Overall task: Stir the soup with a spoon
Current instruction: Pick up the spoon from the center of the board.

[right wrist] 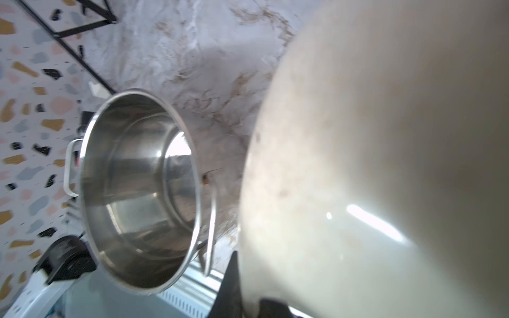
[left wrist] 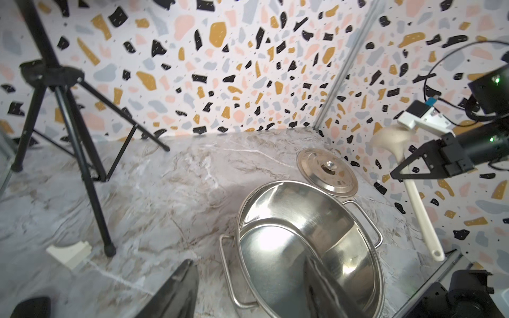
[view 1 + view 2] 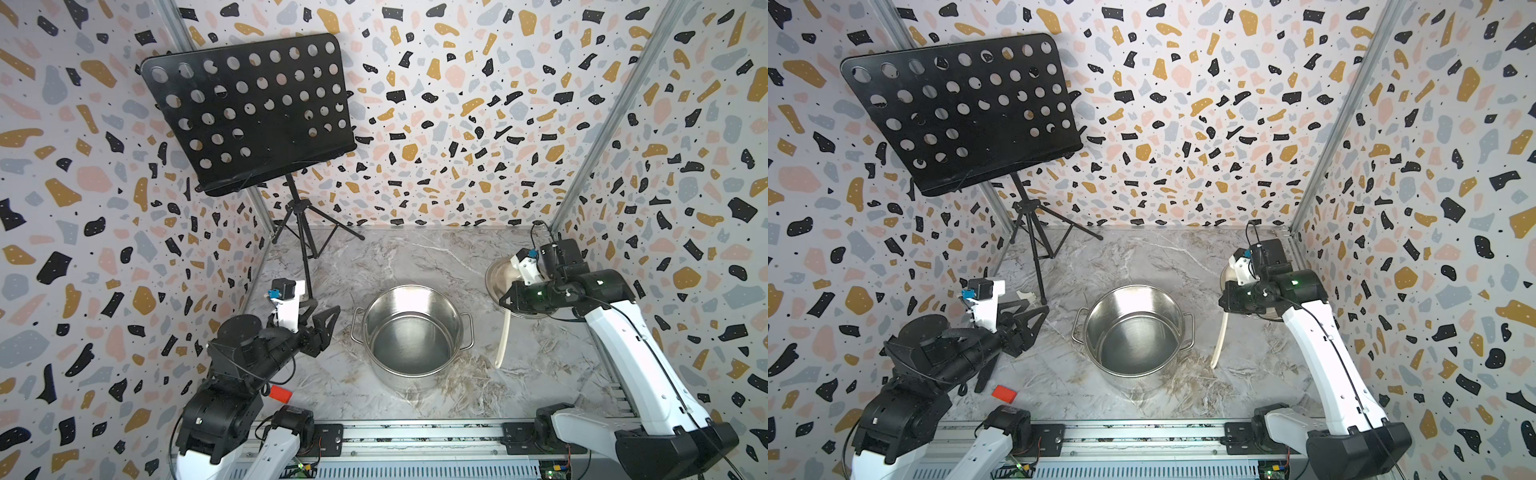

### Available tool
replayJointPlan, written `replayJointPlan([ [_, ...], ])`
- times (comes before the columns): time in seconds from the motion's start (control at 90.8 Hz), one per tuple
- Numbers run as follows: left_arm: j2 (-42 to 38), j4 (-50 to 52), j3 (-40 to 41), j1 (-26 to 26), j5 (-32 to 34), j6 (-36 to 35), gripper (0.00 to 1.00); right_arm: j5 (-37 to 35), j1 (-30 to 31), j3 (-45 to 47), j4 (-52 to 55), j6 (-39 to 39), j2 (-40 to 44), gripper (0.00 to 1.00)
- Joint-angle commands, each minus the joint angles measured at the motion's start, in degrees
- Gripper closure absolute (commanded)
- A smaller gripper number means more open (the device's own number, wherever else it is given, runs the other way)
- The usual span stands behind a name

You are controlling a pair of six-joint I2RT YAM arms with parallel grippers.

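spoon [image 3: 503, 336] is in the right gripper [image 3: 509, 305], clamped near the neck just under the bowl. It hangs right of the pot [image 3: 415, 303], clear of the rim, over the right side of the table [image 3: 415, 257].

Key relation: the spoon is upside down. The bowl sits up at the fingers and fills the right wrist view [image 1: 385, 165]. The long axis is near vertical, and the handle runs down and slightly toward the front edge. Can't tell whether the handle tip touches the table.

The pot lies to the left of the gripped spoon. My read: the next move is lift, carry left over the rim, then lower. With this grip only the handle end would reach in, so a flip or regrip looks needed to stir with the bowl.

Spoon look: cream plastic, glossy round bowl, slim straight handle with an eyelet at the tip [image 2: 438, 254].

No soup visible: the pot is bare shiny steel, upright, mid table, with 2 wire handles.

left gripper [image 3: 326, 332] is just beside the pot's left handle, fingers [image 2: 176, 291] apart, holding nothing. The right arm clearly owns this move.

The lid [image 2: 327, 172] lies flat near the far right corner, behind the right gripper. The music stand [image 3: 249, 112] is at the far left corner, out of the way.
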State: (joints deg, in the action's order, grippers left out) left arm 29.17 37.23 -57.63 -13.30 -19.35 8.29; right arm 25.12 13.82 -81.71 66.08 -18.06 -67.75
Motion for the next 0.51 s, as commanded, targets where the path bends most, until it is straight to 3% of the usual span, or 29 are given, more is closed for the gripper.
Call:
replayJointPlan([
  [0.0, -1.5, -13.58, 1.9, -0.53, -7.15, -9.41, 0.39, 18.57, 0.46, -5.59, 6.76, -2.82, -1.2, 1.0],
  [0.11, -2.78, -18.67, 3.96, -1.38, -13.01, -17.37, 0.43, 28.72, 2.44, -7.24, 1.04, -10.3, -0.93, 1.0],
  [0.297, -1.39, -29.22, 6.2, -4.45, -15.64, -19.86, 0.48, 36.97, 6.32, -3.2, -13.85, -23.43, -0.48, 1.0],
  [0.496, 3.73, -29.78, 4.77, -17.95, -7.92, -29.21, 0.48, 37.19, 8.69, -3.67, -17.13, -26.74, -3.4, 1.0],
])
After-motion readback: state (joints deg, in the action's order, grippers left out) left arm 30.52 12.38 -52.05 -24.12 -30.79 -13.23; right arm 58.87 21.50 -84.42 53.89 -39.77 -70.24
